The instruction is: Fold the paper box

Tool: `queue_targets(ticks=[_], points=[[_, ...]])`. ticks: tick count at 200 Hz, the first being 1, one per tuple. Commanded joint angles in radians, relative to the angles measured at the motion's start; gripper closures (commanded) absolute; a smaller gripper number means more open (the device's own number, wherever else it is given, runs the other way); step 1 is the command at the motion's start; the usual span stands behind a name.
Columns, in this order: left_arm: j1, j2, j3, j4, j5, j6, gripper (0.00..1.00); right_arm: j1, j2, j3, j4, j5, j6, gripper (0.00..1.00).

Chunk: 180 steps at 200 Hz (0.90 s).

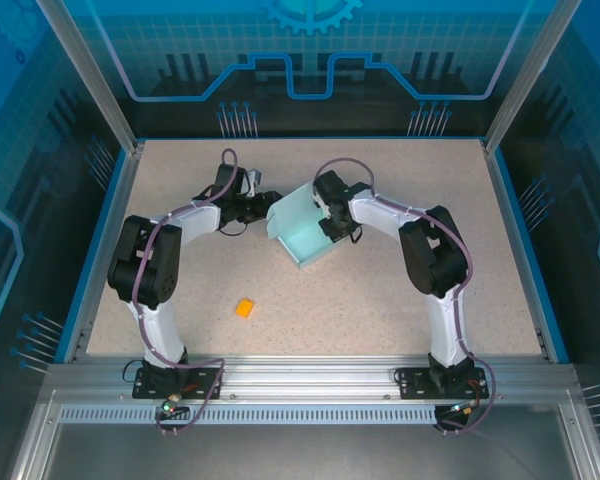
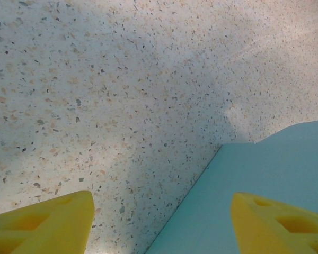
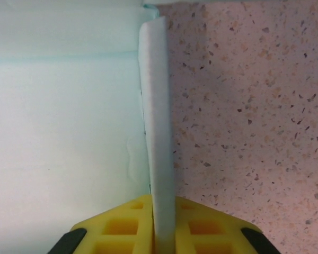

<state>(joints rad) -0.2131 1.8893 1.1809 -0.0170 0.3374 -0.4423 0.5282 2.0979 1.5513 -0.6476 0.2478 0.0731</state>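
Toward the near edge of the worktop, left of centre, a small orange block lies alone, well apart from the work. Beyond it, around mid-worktop, sits the paper box, half formed and open upward. Its long axis seems to run from near-left to far-right, with a taller panel at the far-left side.

The right jaws are closed on a thin side wall along the box's right edge, pinching it upright, with the box floor on one side and bare worktop on the other. The left jaws stand open and hold nothing. They are at the box's far-left edge, one finger over a pale-blue panel and the other finger over bare worktop.

The step in hand looks like raising the walls. The next move probably calls for the left jaws to close on that edge and fold it up while the right grip keeps its wall standing. The card is thin, so a hard pull could crease it or drag the box.
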Motion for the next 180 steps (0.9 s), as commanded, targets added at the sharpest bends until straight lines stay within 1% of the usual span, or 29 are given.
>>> queue_targets(ticks=[1,32,78,99,120,139,163,180], points=[[0.003,-0.041,-0.009,0.002,0.003,0.017,0.3,-0.034,-0.044,-0.016,0.03,-0.102,0.024,0.75],[0.003,-0.042,-0.014,0.005,0.002,0.016,0.3,-0.045,-0.054,-0.013,0.047,-0.156,0.037,0.64],[0.003,-0.045,-0.017,0.005,-0.001,0.015,0.3,-0.07,-0.061,-0.025,0.081,-0.218,0.063,0.54],[0.003,-0.054,-0.026,0.005,-0.007,0.015,0.3,-0.088,-0.074,-0.044,0.107,-0.258,0.079,0.53],[0.004,-0.07,-0.045,0.016,-0.023,0.008,0.3,-0.109,-0.09,-0.071,0.128,-0.315,0.097,0.57],[0.009,-0.088,-0.07,0.029,-0.044,-0.002,0.3,-0.12,-0.125,-0.132,0.169,-0.399,0.112,0.6],[0.024,-0.111,-0.109,0.062,-0.072,-0.025,0.3,-0.117,-0.172,-0.218,0.228,-0.501,0.139,0.6],[0.039,-0.13,-0.141,0.085,-0.09,-0.043,0.3,-0.114,-0.211,-0.282,0.26,-0.526,0.158,0.59]])
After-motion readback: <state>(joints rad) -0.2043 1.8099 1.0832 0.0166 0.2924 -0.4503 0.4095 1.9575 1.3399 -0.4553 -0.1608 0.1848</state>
